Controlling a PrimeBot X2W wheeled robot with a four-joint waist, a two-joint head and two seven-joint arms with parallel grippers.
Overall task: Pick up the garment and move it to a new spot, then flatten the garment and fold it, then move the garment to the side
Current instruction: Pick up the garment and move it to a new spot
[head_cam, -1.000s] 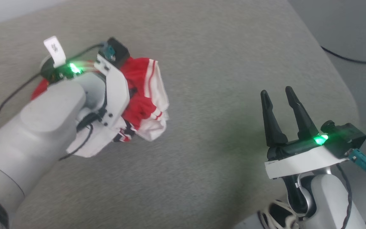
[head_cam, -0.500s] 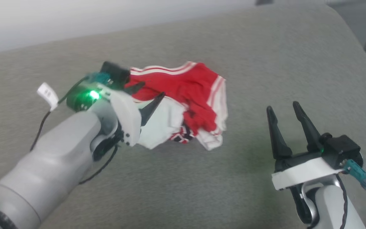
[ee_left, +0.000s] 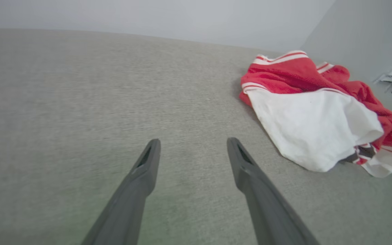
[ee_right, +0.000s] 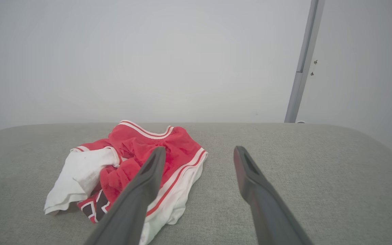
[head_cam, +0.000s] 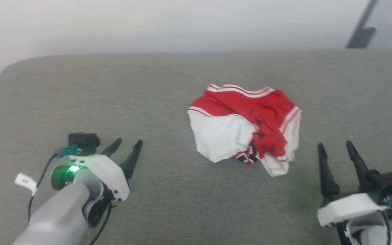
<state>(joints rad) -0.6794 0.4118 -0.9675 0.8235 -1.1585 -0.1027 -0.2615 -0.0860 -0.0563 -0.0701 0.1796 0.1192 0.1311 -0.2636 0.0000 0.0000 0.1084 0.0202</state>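
Garment (head_cam: 247,126): crumpled heap (red, white sleeve uppermost), lying on grey padded surface (head_cam: 114,95), centre-right. Left end effector (head_cam: 129,140): fingers spread, empty, well apart from it. Right end effector (head_cam: 334,143): fingers spread, empty, near its edge.

The garment (head_cam: 247,127) is red and white with striped trim on a grey-beige surface (head_cam: 168,88).
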